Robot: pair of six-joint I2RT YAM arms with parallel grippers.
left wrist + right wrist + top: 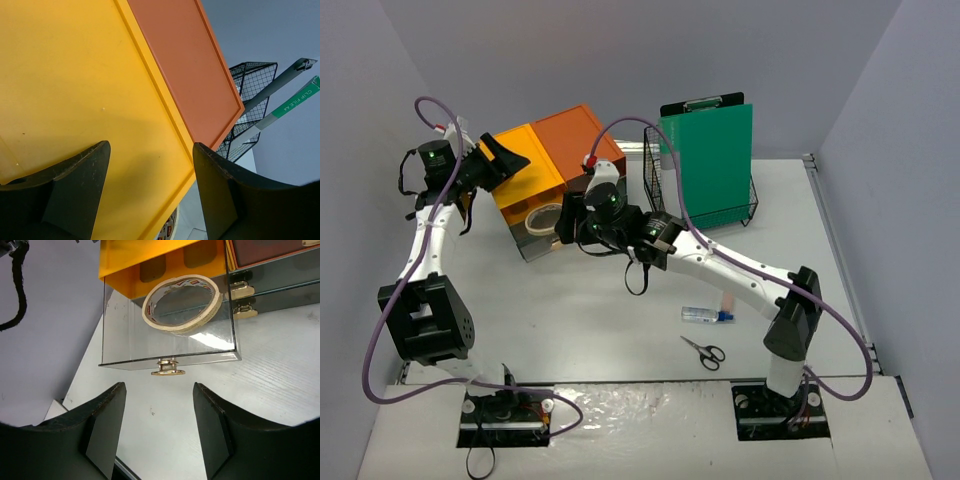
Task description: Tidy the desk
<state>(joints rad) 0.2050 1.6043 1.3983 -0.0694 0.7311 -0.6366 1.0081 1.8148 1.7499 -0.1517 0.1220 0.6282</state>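
The desk (600, 320) fills the view from the arm bases to the far wall, and we judge the tidying partly done. At its far left stands the drawer unit (545, 160) with yellow and orange tops. To the right of it a wire basket (655, 180) holds a green clipboard (710, 160) upright. The clear drawer (165, 347) under the yellow top stands open, and a roll of tape (181, 304) lies inside it, so we count that item as stowed. Scissors (703, 350) lie loose on the desk near the right arm's base, with a small white and blue stick (705, 313) just beyond them. Both look to us like work left, along with closing the drawer. The left arm rises from its base and bends over the yellow top, where the left gripper (150, 160) hangs with its fingers apart and nothing between them. Whether it touches the top we cannot tell. The right arm stretches high over the desk to the left, toward the drawer front. The right gripper (159, 405) faces the brass knob (167, 367) with its jaws spread and empty, near the knob but apart from it.
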